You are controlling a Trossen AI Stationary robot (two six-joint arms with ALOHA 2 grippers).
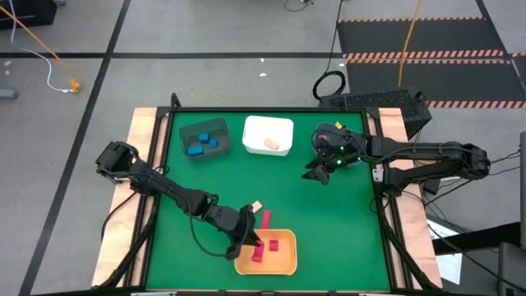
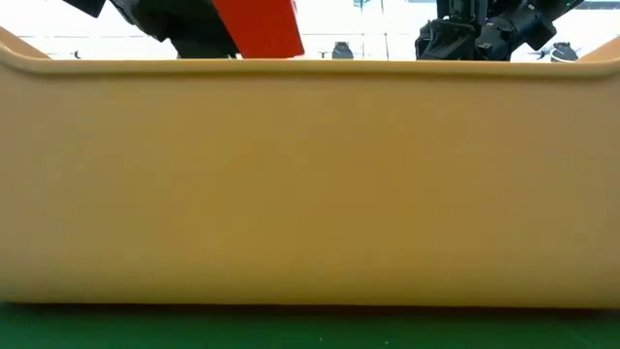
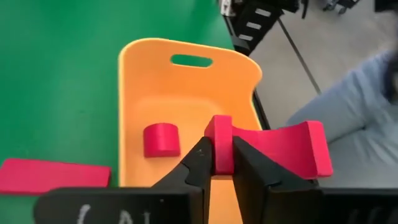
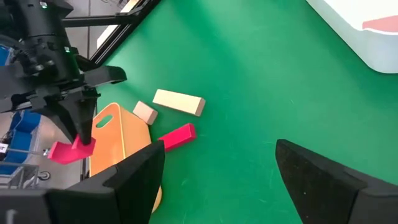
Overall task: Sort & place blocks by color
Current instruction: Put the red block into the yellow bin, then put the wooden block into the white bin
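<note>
My left gripper [image 1: 246,237] hangs over the near-left part of the orange bin [image 1: 283,263] and is shut on a red arch block [image 3: 292,148]. In the low view the block [image 2: 257,27] shows above the bin's rim. A red round-ended block [image 3: 161,139] lies in the bin. On the mat by the bin's far side lie a red bar [image 4: 177,137], a tan bar [image 4: 179,101] and a tan cube [image 4: 145,112]. My right gripper [image 1: 316,174] is open and waits at far right, near the white bin. My left gripper pinches the red arch block between its two fingers by one end [image 3: 222,144], coming from above at a slant. The rest of the arch sticks out sideways from the fingers. The block is lifted clear above the orange bin's floor.
A grey bin [image 1: 204,138] holds blue blocks and a white bin [image 1: 268,136] holds a tan piece, both at the table's far side. Open green mat lies between the bins. A person's grey-blue sleeve [image 3: 360,112] shows beyond the table's near edge.
</note>
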